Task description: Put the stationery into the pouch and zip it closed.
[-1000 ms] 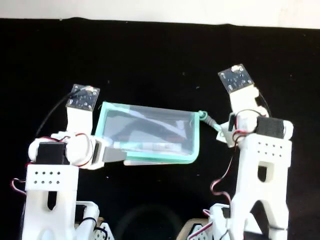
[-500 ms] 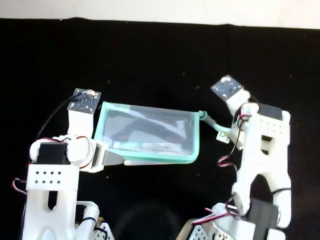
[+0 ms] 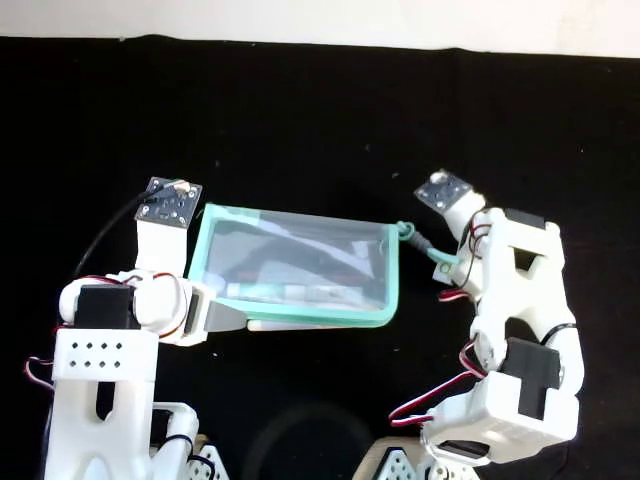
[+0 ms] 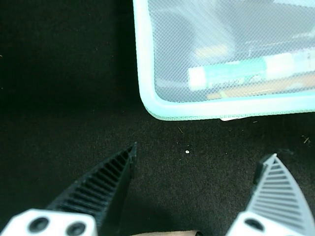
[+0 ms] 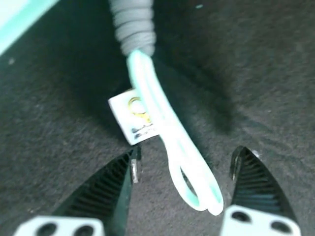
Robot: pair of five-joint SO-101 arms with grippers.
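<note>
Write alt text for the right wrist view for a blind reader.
A mint-green looped zip-pull cord with a small white tag lies on black cloth between the right gripper's open black ridged fingers. A grey ribbed sleeve caps its far end.

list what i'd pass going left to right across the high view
left arm → teal-edged mesh pouch → zipper pull cord → right arm

Arm shells (image 3: 105,370): white plastic, dotted vent holes, oval slots.
Servos (image 3: 100,305): black blocks.
Cables (image 3: 440,388): red, white, black.
Fingers (image 4: 106,184): black, ribbed, triangular; white screwed bases.
</note>
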